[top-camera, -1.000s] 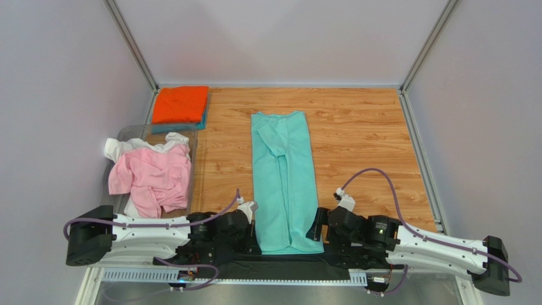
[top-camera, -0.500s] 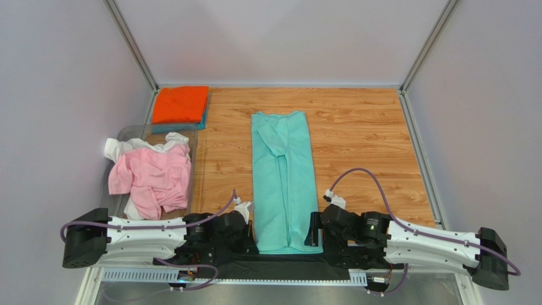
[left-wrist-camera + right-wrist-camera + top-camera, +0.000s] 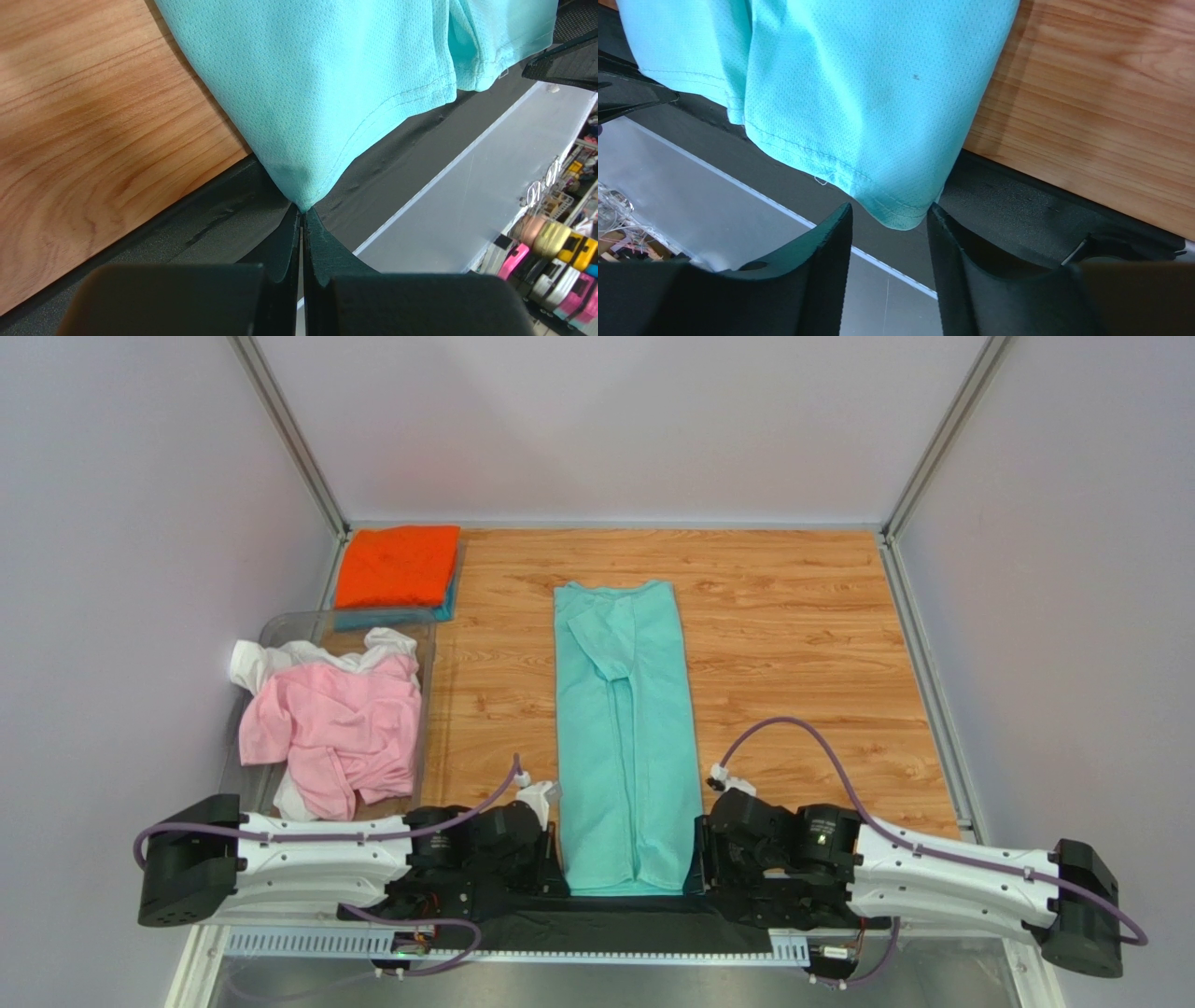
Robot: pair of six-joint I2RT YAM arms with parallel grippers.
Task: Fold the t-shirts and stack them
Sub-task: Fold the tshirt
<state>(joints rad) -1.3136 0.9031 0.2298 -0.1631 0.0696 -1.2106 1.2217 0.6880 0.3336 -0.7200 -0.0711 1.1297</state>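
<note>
Wooden table | mint-green t-shirt corner tip hidden, pinched in left gripper

Wooden tabletop (light grain); black mat strip along its near edge; clear bin at left.

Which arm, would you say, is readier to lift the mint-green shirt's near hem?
Left. The left pincer is shut on the mint-green shirt's near corner; the right pincer straddles its corner, jaws apart.

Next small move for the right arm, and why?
Probably close the right gripper on the near hem corner of the mint-green t-shirt: it sits between the open jaws, ungripped, while the left gripper is shut on the other corner.
</note>
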